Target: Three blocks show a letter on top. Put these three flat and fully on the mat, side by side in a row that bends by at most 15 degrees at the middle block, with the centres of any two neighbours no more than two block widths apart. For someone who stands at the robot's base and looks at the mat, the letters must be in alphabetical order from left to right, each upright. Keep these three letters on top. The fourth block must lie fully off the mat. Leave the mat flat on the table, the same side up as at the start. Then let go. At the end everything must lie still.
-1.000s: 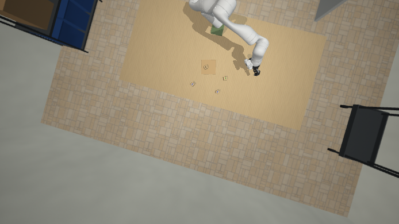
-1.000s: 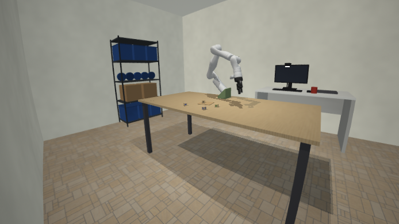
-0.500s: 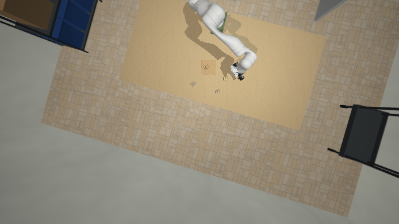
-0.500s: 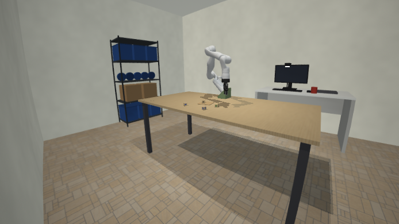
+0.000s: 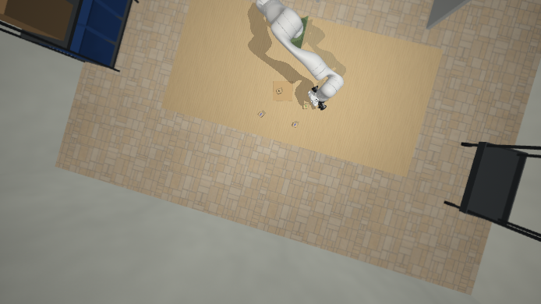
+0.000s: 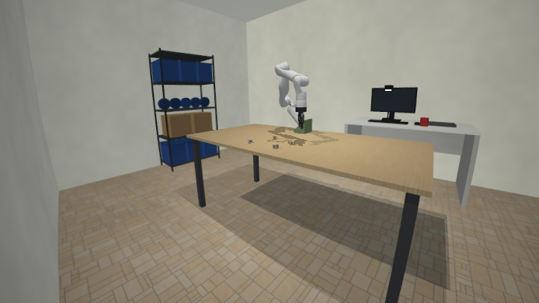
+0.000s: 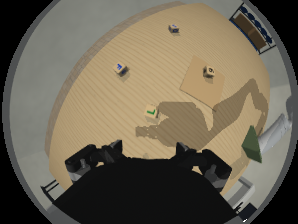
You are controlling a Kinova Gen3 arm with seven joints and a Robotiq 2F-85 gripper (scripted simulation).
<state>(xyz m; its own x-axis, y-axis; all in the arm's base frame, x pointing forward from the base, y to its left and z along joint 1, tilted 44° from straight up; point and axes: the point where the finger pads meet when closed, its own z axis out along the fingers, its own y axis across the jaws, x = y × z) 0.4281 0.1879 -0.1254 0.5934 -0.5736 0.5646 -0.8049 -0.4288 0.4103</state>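
Note:
A small tan mat [image 5: 282, 91] lies on the wooden table, and one lettered block [image 5: 279, 90] sits on it. Three more blocks lie off the mat: one with a green mark [image 5: 305, 105], one toward the table's front edge [image 5: 295, 124] and one further left [image 5: 261, 114]. My gripper [image 5: 319, 103] is open and empty, hanging above the table just right of the green-marked block. In the wrist view that block [image 7: 152, 112] lies just ahead of my fingers, with the mat [image 7: 206, 79] and its block [image 7: 209, 71] beyond. The letters are too small to read.
The arm's green base mount [image 5: 299, 31] stands at the table's far side. A black shelf rack [image 6: 182, 105] with blue bins stands left of the table. A grey desk with a monitor [image 6: 393, 101] stands to the right.

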